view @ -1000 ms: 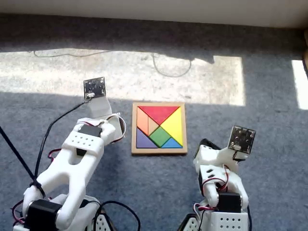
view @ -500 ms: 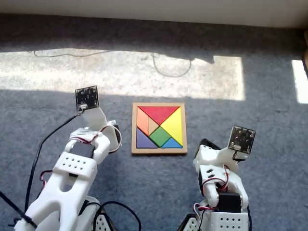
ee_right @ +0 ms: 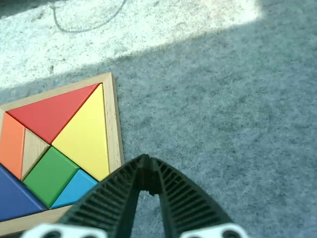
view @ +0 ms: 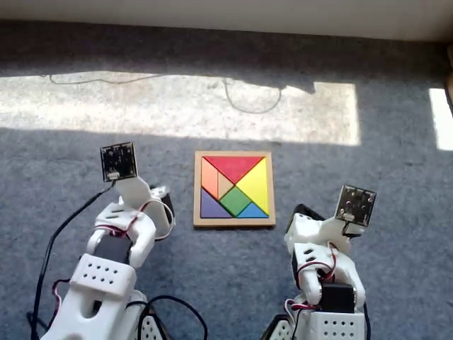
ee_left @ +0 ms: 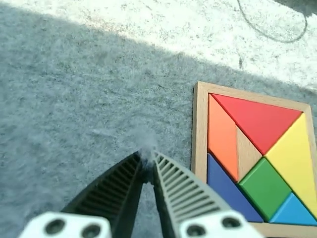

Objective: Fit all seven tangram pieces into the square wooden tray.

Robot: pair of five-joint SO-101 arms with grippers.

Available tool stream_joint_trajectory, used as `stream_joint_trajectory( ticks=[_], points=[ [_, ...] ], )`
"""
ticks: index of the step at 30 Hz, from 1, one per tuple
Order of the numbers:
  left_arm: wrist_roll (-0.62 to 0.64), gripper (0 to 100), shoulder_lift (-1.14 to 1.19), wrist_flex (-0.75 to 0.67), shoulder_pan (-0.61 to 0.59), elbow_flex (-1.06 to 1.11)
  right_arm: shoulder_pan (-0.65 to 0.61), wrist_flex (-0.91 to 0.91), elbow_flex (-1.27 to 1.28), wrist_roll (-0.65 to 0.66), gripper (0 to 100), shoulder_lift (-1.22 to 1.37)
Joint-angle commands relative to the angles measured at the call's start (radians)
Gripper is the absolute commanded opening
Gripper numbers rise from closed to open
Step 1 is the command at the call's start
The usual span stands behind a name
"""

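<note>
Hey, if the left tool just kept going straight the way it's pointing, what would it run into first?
Probably just the grey carpet: the left tool, shut, points at bare carpet beside the wooden tray, not at it. Nothing else lies in that line, though depth is hard to judge.

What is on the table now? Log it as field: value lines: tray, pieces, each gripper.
tray: square wooden tray on grey carpet
pieces: seven, all in the tray: red triangle, yellow triangle, orange piece, tan triangle, green square, dark blue triangle, light blue triangle
left gripper: shut, empty, over carpet beside the tray
right gripper: shut, empty, over carpet beside the tray
task: looks complete
</note>
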Motion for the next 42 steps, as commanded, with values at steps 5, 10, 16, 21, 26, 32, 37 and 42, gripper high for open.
stream_joint_trajectory(
  ticks=[5, 10, 16, 21, 26, 32, 37, 42],
  points=[
    [-0.094, 1, -0.231, -0.094, -0.005, 0.139, 0.012, 0.002, 0.119, 0.012, 0.5, -0.016],
    [-0.095, 1, -0.4, -0.201, -0.005, 0.278, 0.012, 0.002, 0.119, 0.012, 0.5, -0.016],
    [-0.095, 1, -0.549, -0.08, -0.004, 0.28, 0.012, 0.002, 0.119, 0.012, 0.5, -0.016],
    [-0.095, 1, -0.601, -0.015, -0.004, 0.28, 0.012, 0.002, 0.119, 0.012, 0.5, -0.016],
    [-0.16, 1, -0.608, 0.092, -0.012, 0.278, 0.012, 0.002, 0.119, 0.012, 0.5, -0.016],
    [-0.373, 1, -0.605, 0.282, -0.012, 0.278, 0.012, 0.002, 0.119, 0.012, 0.5, -0.016],
    [-0.474, 1, -0.615, 0.468, -0.013, 0.278, 0.012, 0.002, 0.119, 0.012, 0.5, -0.016],
    [-0.491, 1, -0.615, 0.522, -0.116, 0.278, 0.012, 0.004, 0.119, 0.012, 0.5, -0.016]
  ],
)
